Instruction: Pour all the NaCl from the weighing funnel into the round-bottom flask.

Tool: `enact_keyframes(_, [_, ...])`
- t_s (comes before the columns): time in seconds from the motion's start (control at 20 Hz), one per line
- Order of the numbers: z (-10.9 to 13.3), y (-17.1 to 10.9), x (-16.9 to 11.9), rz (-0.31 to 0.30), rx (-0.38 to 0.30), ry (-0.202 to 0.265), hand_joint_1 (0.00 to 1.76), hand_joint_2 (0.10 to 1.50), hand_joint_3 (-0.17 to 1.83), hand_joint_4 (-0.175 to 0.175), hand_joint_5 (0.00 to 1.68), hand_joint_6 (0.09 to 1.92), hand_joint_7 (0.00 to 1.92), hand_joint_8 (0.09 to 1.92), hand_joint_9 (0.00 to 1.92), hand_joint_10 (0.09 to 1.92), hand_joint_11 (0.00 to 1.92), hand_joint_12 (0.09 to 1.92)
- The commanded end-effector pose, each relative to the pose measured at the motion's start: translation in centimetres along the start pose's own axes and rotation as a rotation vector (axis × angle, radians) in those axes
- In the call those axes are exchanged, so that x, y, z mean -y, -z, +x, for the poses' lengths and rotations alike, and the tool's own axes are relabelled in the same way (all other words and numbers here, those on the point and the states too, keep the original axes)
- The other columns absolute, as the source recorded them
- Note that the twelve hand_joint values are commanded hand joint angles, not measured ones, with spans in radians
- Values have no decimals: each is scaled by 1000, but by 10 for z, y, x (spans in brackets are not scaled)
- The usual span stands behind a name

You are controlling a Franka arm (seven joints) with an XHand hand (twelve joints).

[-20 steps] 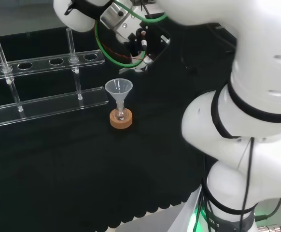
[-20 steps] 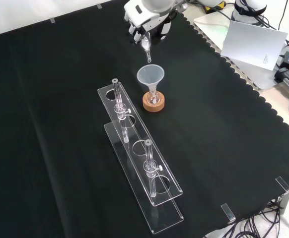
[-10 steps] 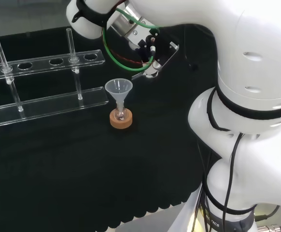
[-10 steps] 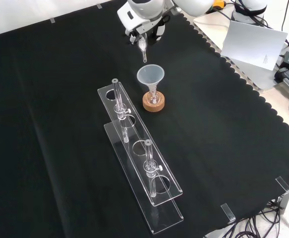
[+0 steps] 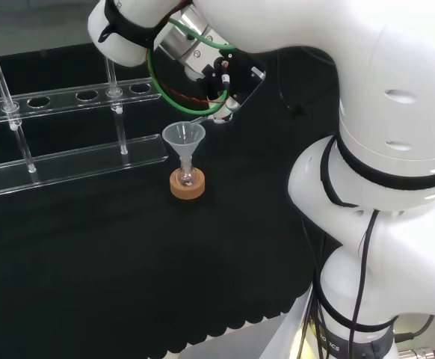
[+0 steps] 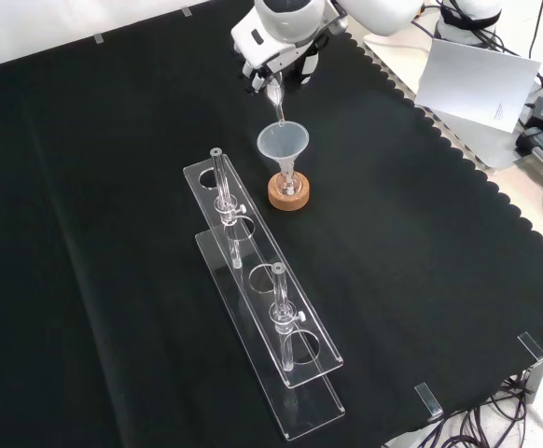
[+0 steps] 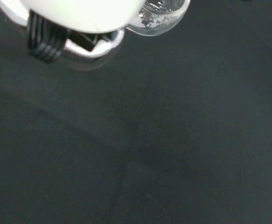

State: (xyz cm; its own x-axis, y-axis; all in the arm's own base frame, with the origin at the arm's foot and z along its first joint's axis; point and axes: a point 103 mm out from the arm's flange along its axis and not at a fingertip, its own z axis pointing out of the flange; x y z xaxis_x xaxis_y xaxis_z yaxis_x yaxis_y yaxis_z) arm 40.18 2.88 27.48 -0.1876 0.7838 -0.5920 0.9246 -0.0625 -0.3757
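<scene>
A small round-bottom flask (image 6: 288,180) (image 5: 187,177) stands on a cork ring (image 6: 288,195) (image 5: 187,188), with a clear plastic funnel (image 6: 283,142) (image 5: 184,136) seated in its neck. My hand (image 6: 278,45) (image 5: 219,81) hangs just behind and above that funnel and is shut on a small glass weighing funnel (image 6: 275,97). Its spout points down and reaches the plastic funnel's rim. In the wrist view the weighing funnel's bulb (image 7: 158,14) shows white grains clinging inside, beside a blurred white part of the hand (image 7: 80,11).
A clear two-tier test tube rack (image 6: 262,317) (image 5: 75,127) with upright glass tubes stands close beside the flask. A sheet of paper (image 6: 477,79) lies beyond the cloth's scalloped edge at the front view's right. Black cloth lies open to the front view's right of the flask.
The hand has swung back toward the plastic funnel and come down, so the weighing funnel's spout now meets the funnel's rim. Flask and rack have not moved.
</scene>
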Motion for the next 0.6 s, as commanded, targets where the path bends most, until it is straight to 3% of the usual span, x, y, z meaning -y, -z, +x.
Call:
enact_keyframes(0.05, [-2,0,-1,-1,-6,-2,1161,623,582,175,1583,87,1214,445,1505,87,1251,746])
enact_keyframes(0.6, [2,5,-1,-5,88,4,1161,624,580,175,1583,87,1214,443,1505,87,1251,746])
